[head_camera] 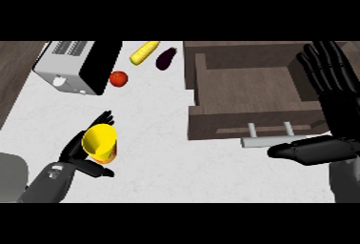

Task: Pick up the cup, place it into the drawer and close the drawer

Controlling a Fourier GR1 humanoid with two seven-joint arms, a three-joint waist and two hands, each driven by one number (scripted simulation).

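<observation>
A yellow cup (100, 141) with an orange base lies against my left hand (77, 151) at the lower left of the white counter. The fingers stretch up behind the cup and the thumb reaches under it, so the hand cradles the cup without curling round it. The brown drawer (204, 97) stands open at the upper right, its inside bare, with a grey handle (271, 140) on its front. My right hand (330, 109) rises at the right edge beside the drawer, fingers straight up, thumb pointing left just below the handle.
A grey toaster (74, 66) stands at the upper left. A red tomato (119, 78), a yellow corn cob (144, 52) and a dark eggplant (165, 59) lie between it and the drawer. White counter (155, 157) spreads across the middle.
</observation>
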